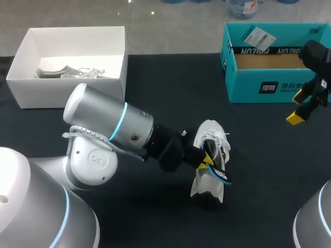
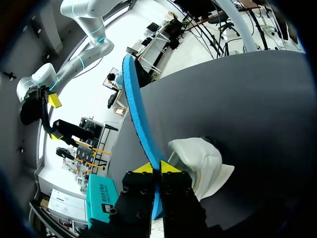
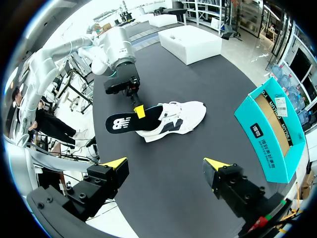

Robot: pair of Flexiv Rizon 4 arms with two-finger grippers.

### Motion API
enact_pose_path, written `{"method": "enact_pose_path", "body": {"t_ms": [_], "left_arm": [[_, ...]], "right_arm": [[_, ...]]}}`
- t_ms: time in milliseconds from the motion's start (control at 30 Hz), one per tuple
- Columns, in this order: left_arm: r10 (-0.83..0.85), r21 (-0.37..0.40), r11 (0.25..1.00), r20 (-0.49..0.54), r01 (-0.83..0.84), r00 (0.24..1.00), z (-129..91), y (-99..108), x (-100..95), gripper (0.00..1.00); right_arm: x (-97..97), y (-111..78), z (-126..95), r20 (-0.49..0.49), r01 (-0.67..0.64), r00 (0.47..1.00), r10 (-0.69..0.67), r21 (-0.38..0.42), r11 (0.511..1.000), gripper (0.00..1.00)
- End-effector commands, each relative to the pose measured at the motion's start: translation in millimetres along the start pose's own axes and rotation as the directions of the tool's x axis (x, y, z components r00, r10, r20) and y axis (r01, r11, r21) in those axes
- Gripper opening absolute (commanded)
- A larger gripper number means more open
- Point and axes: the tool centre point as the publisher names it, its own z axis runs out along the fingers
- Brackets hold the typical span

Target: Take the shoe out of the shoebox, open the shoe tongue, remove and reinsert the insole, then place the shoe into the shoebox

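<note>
While left gripper (image 2: 157,168) clamps the insole (image 2: 138,115), shoe (image 2: 200,161) lying just beside it

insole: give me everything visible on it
The insole is thin and foam-like, slightly curved, with a blue edge and face and a black face with white print. The left jaws are shut on it partway along, pinching both faces. It seems held on edge, mostly outside the white shoe, with one end at the shoe's opening. Table contact unclear.

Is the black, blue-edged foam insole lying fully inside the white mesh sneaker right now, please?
No, the left gripper pinches the insole between both fingers, and most of it shows outside the sneaker.
</note>
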Motion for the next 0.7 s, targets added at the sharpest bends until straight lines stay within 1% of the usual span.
{"method": "enact_pose_path", "body": {"t_ms": [33,167,333,500,700], "left_arm": [[0.009,0.02,1.0,0.025,-0.01,1.0,-5.6,-13.2,-5.8,0.0],[0.014,0.048,0.999,0.054,-0.017,0.998,-8.8,-27.8,-15.2,0.0],[0.027,0.067,0.997,0.069,-0.032,0.997,-11.4,-39.1,-19.4,0.0],[0.031,0.082,0.996,0.065,-0.036,0.997,-10.4,-46.2,-12.1,0.0],[0.023,0.076,0.997,0.05,-0.027,0.998,-9.3,-42.3,-3.2,0.0]], "right_arm": [[-1.7,1.7,0.7,-0.003,0.0,1.0,0.0,0.005,1.0,1.0],[-1.7,1.7,0.7,-0.003,0.0,1.0,0.0,0.005,1.0,1.0],[-1.7,1.7,0.7,-0.003,0.0,1.0,0.0,0.005,1.0,1.0],[-1.7,1.7,0.7,-0.003,0.0,1.0,0.0,0.005,1.0,1.0],[-1.7,1.7,0.7,-0.003,0.0,1.0,0.0,0.005,1.0,1.0]]}}
